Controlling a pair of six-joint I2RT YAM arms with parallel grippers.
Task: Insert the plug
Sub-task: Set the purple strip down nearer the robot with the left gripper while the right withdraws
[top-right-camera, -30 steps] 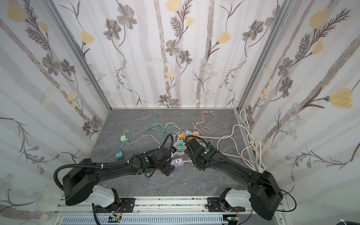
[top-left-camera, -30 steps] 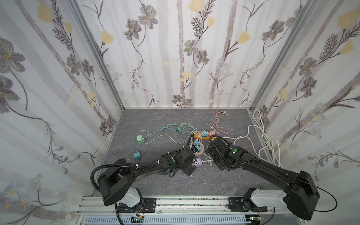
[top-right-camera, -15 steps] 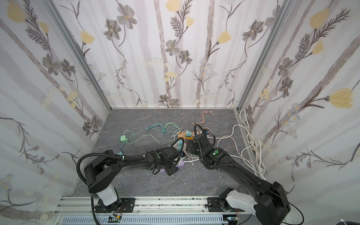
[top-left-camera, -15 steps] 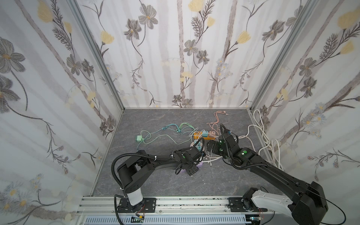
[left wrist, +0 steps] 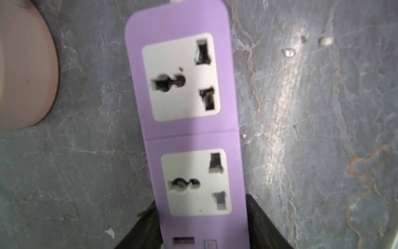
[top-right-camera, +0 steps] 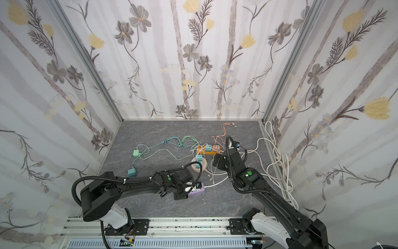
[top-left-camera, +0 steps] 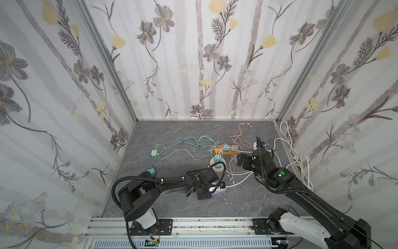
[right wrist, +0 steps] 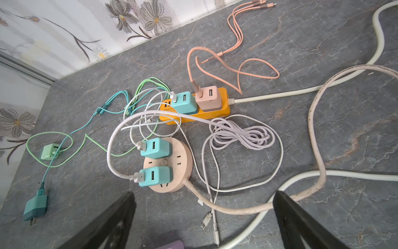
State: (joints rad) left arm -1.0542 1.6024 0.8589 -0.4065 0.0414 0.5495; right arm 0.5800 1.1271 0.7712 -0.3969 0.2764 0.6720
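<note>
Near the front of the tabletop point(top-left-camera: 172, 207), the left gripper point(left wrist: 201, 207) clamps the purple power strip point(left wrist: 187, 133) by its sides, likely steadying it; both of its two sockets point(left wrist: 181, 77) gape empty. Right gripper point(right wrist: 203, 194) hovers spread wide, holding nothing, near four seated chargers point(right wrist: 156, 147). Two more lie loose, well apart leftward: mint plug point(top-left-camera: 153, 153), teal plug point(top-left-camera: 152, 171).
</note>
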